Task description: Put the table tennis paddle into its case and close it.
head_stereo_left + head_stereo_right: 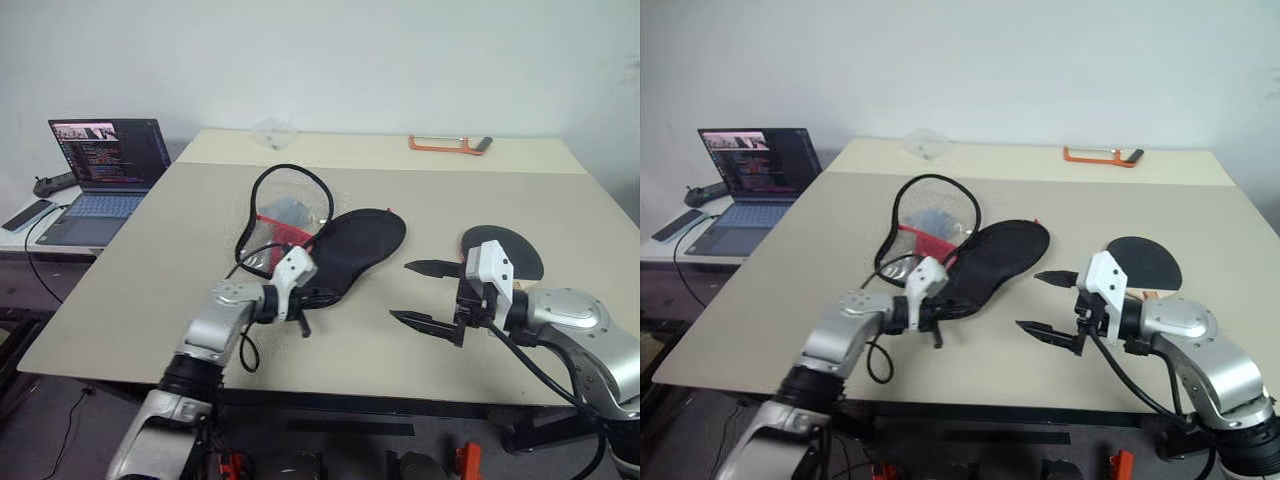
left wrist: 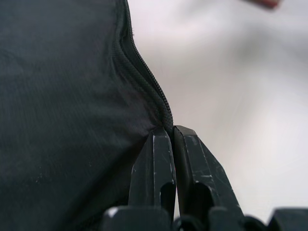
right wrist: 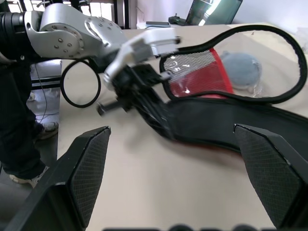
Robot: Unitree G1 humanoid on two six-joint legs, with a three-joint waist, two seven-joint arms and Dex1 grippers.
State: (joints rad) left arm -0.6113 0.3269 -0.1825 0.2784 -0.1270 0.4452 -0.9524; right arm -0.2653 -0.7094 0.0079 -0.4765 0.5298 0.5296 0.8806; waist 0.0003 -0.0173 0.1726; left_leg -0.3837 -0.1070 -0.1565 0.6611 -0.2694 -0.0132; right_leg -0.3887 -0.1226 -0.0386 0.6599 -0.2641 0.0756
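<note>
— While the case (image 1: 345, 255) lies open on the table (image 1: 130, 280), where exactly does it sit?
— Near the middle, its black lower half spread flat and its mesh-and-red flap (image 3: 211, 72) lifted up behind it.

— And the table tennis paddle (image 1: 510, 250)?
— Well apart from the case, on the robot's right, flat on the table just behind the right arm; its black blade shows, the handle is mostly hidden.

— What is the left pincer (image 1: 300, 305) doing?
— Its fingers (image 2: 159, 168) are pressed together on the case's zipped edge at the near, narrow end, pinching the black fabric.

— The right pincer (image 1: 425, 295)?
— Spread wide, holding nothing, hovering above the table between case and paddle, its tips pointing toward the case.

— Anything else around?
— An open laptop (image 1: 105, 165) on a side desk to the left, an orange-handled tool (image 1: 450, 145) at the table's far edge, and a clear plastic bag (image 1: 275, 130) beyond the case.
</note>
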